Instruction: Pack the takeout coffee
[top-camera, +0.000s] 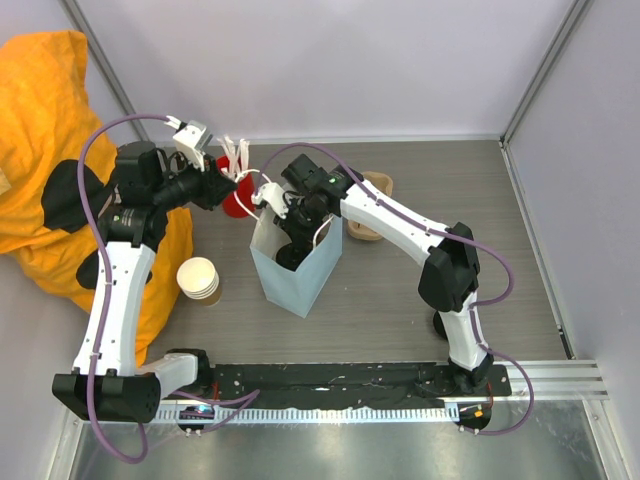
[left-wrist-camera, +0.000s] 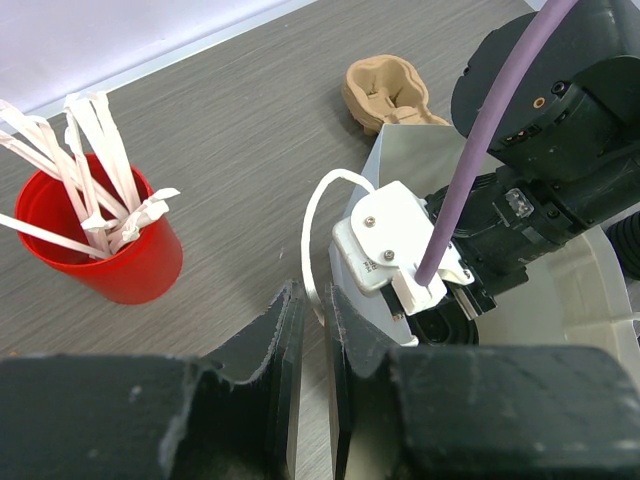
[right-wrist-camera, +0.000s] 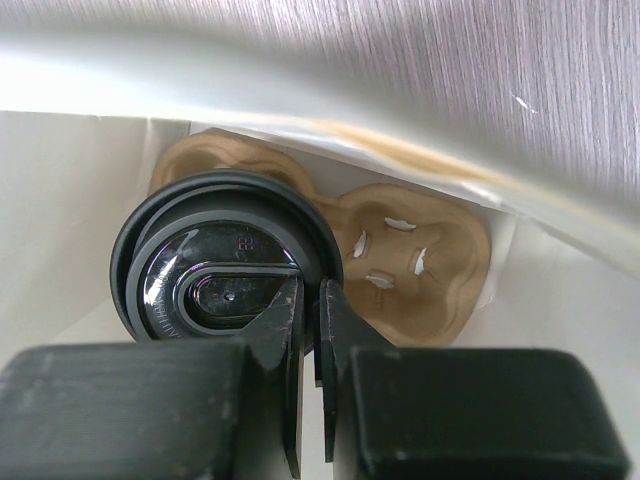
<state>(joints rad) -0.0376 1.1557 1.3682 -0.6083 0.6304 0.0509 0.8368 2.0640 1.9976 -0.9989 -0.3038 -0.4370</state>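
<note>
1 overhead view from behind, 2 close wrist views, all on bag (top-camera: 290, 280)

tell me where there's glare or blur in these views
right wrist: paper bag blown out and blurred across the top, coffee lid shows glossy reflections; left wrist: left claw soft up close, red cup sharp; top external: even light, sharp

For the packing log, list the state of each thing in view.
paper bag: upright, open, handle pinched by left gripper.
takeout coffee: lidded, in the bag, seated in a cardboard carrier.
right gripper: inside the bag, shut on the takeout coffee.
red cup: upright, holding wrapped straws.
stack of paper cups: upright, lidless.
second carrier: on the table, empty where visible.
</note>
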